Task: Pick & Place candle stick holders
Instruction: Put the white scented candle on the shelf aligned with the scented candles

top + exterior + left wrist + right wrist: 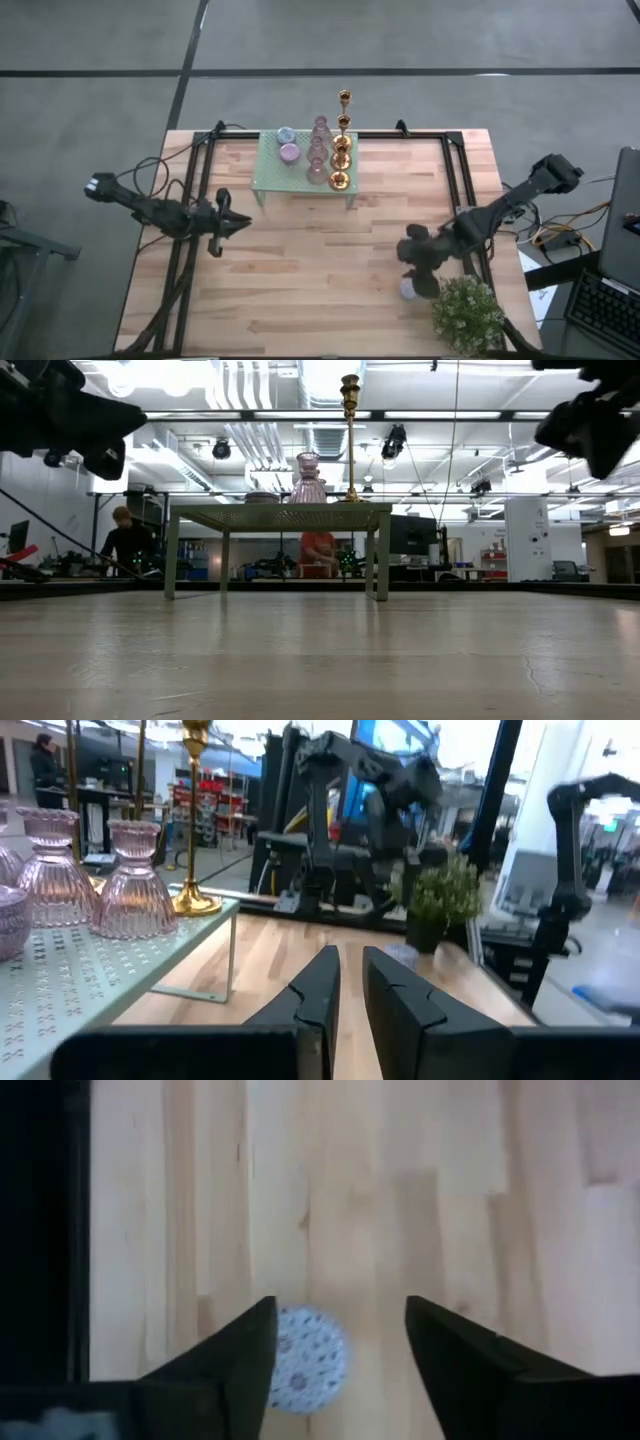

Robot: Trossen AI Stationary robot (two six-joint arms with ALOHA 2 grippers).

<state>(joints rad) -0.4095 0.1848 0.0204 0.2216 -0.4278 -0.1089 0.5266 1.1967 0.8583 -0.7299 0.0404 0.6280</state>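
Observation:
The mint-green rack (pixel 272 172) at the table's far middle carries several holders: gold sticks (pixel 340 152) on round bases, pink glass ones (pixel 318 150) and two squat round ones (pixel 288 144). One squat pale-blue holder (pixel 305 1358) stands on its base on the bare wood at the near right, beside the plant. My right gripper (pixel 340 1315) hangs open above it, one finger to each side of it and well clear of the table. My left gripper (pixel 243 222) is shut and empty at the table's left, pointing toward the right edge.
A bushy potted plant (pixel 467 312) stands at the near right corner, close to the right gripper. Black frame rails (pixel 192 200) run along both sides of the table. Bare wood lies between the two arms. People show in the room behind the table (pixel 125 540).

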